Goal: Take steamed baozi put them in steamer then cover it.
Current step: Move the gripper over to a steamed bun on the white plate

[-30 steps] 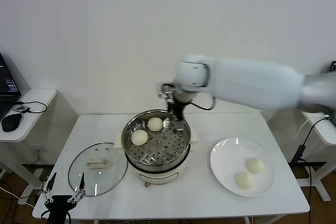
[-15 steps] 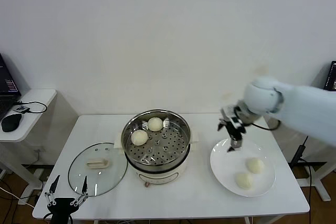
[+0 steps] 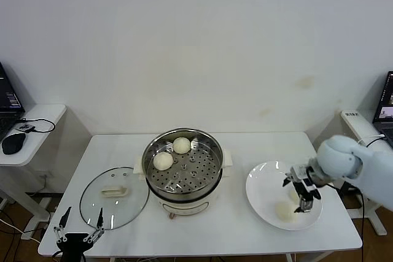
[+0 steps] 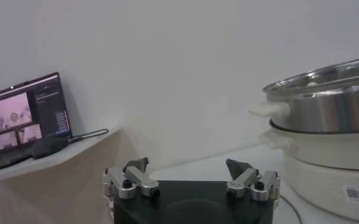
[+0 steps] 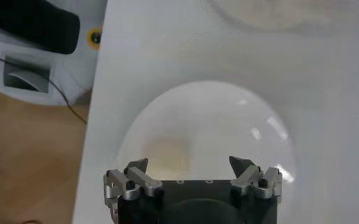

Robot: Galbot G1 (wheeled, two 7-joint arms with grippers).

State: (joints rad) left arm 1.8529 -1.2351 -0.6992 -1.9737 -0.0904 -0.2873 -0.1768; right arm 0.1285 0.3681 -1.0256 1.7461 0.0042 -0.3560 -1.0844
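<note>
The steel steamer point(image 3: 183, 173) stands mid-table with two baozi in it, one at the back point(image 3: 181, 145) and one at the left point(image 3: 163, 161). It also shows in the left wrist view point(image 4: 325, 97). The white plate point(image 3: 263, 189) at the right holds one baozi point(image 3: 284, 211) near its front; a second one is mostly hidden behind my right gripper point(image 3: 302, 193). That gripper is open and empty, low over the plate point(image 5: 209, 122); in its wrist view point(image 5: 189, 163) the jaws stand wide apart. The glass cover point(image 3: 114, 197) lies flat on the table left of the steamer.
My left gripper point(image 3: 78, 220) is parked open and empty at the table's front left corner, also seen in its own wrist view point(image 4: 187, 163). A side table point(image 3: 31, 121) with a mouse point(image 3: 12, 142) and a laptop point(image 4: 24, 115) stands at the far left.
My right arm has swung from over the steamer's back rim rightward and down to the plate. The two baozi in the steamer and the cover have not moved.
</note>
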